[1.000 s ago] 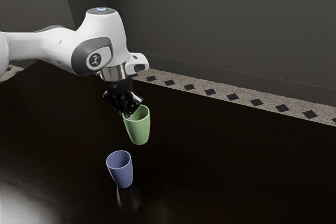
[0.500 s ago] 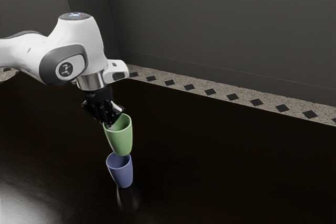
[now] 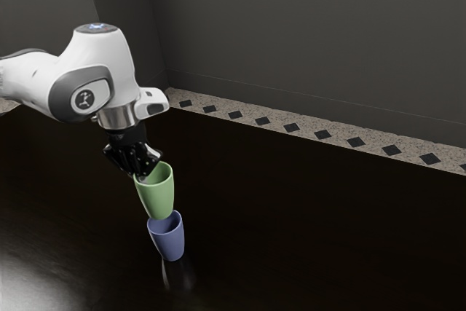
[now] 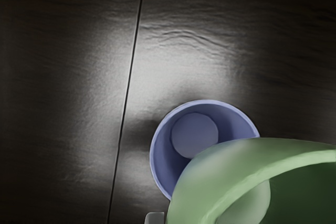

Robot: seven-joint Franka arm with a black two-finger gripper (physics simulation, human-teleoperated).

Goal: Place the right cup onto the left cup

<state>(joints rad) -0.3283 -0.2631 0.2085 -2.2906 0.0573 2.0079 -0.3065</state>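
The jaws of the gripper [image 3: 142, 175] are pinched on the near rim of the green cup [image 3: 156, 198], which hangs just beside and below them, mouth up; lower still is the blue cup [image 3: 168, 239], upright on the dark table [image 3: 291, 223], its mouth partly uncovered beside the green one; past it a thin seam [image 4: 126, 98] crosses the tabletop; farther from the jaws, the table runs out to its far edge, along a speckled strip [image 3: 277, 123] below the grey wall [image 3: 306, 34].

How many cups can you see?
2: a green cup held up in the gripper, and a blue cup standing on the dark table.
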